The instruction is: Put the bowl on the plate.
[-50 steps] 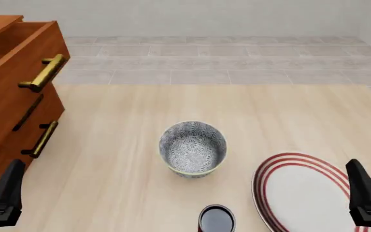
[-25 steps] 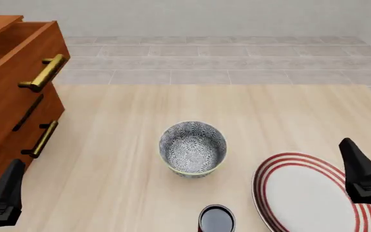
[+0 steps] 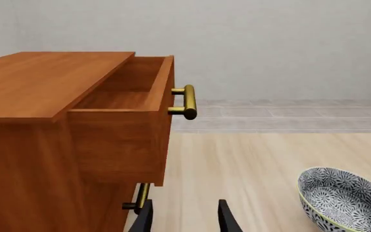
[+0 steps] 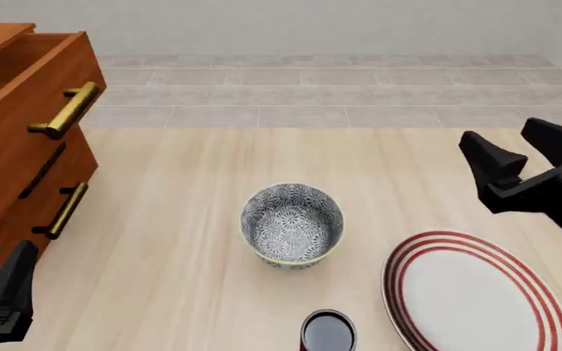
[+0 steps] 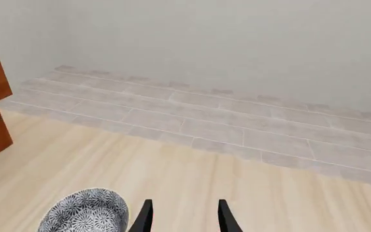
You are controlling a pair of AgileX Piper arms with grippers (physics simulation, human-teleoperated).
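The bowl (image 4: 292,224), grey-and-white floral with a pale rim, stands upright on the wooden table near its middle; it also shows in the wrist views as bowl (image 3: 347,200) and bowl (image 5: 85,212). The plate (image 4: 467,292), white with red rings, lies flat to the bowl's right at the near edge. My right gripper (image 4: 517,148) hangs open and empty in the air beyond the plate, right of the bowl and apart from both; its fingers (image 5: 145,216) point past the bowl's side. My left gripper (image 3: 184,220) is open and empty at the near left corner, beside the chest.
A wooden chest of drawers (image 4: 27,146) with brass handles stands at the left, its top drawer (image 3: 127,121) pulled out. A small dark cup (image 4: 328,333) stands at the near edge between bowl and plate. Beyond the table lies tiled floor and a pale wall.
My right gripper has risen from the near right edge beside the plate and travelled away and leftward, now hanging beyond the plate. Bowl, plate, cup and left gripper have stayed put.
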